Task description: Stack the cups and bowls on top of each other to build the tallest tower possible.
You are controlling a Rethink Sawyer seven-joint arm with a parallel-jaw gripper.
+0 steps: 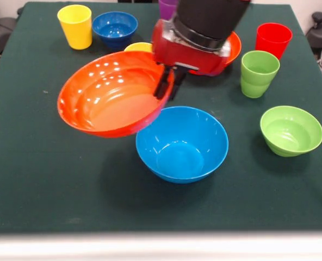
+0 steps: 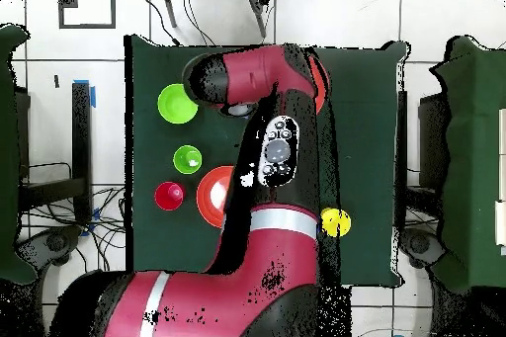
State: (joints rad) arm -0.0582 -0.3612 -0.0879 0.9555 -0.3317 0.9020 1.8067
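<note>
Orange-red plastic, glossy and tilted, is the bowl (image 1: pixel 113 93) held up above the desk (image 1: pixel 41 179). The end effector (image 1: pixel 166 84) grips its rim on the right side of the front view: the dark fingers (image 1: pixel 162 86) close over the edge, one inside the bowl and one outside, so the bowl hangs to the left of the end effector with its opening turned toward the camera. Its lower edge overlaps, in the picture, the left rim of the large light blue bowl (image 1: pixel 181 143), which stands upright on the desk just below and to the right of it. I cannot tell if the two bowls touch.

Behind the red body of the arm (image 1: pixel 191 46) a second orange-red bowl (image 1: pixel 235 48) shows partly, and also a bit of a yellow-orange cup (image 1: pixel 138 47) and a purple cup (image 1: pixel 167 7) at the top edge. Further to the right stand the red cup (image 1: pixel 273 39), the lime green cup (image 1: pixel 258 73) near it, and the small lime green bowl (image 1: pixel 291 130). At the far left are the yellow cup (image 1: pixel 75 25) and the small dark blue bowl (image 1: pixel 115 28) beside it.

In the overhead view the arm covers the middle of the desk; the green bowl (image 2: pixel 177 104), green cup (image 2: pixel 188 159), red cup (image 2: pixel 169 196), the second orange-red bowl (image 2: pixel 212 197) and yellow cup (image 2: pixel 336 221) are visible around it.
</note>
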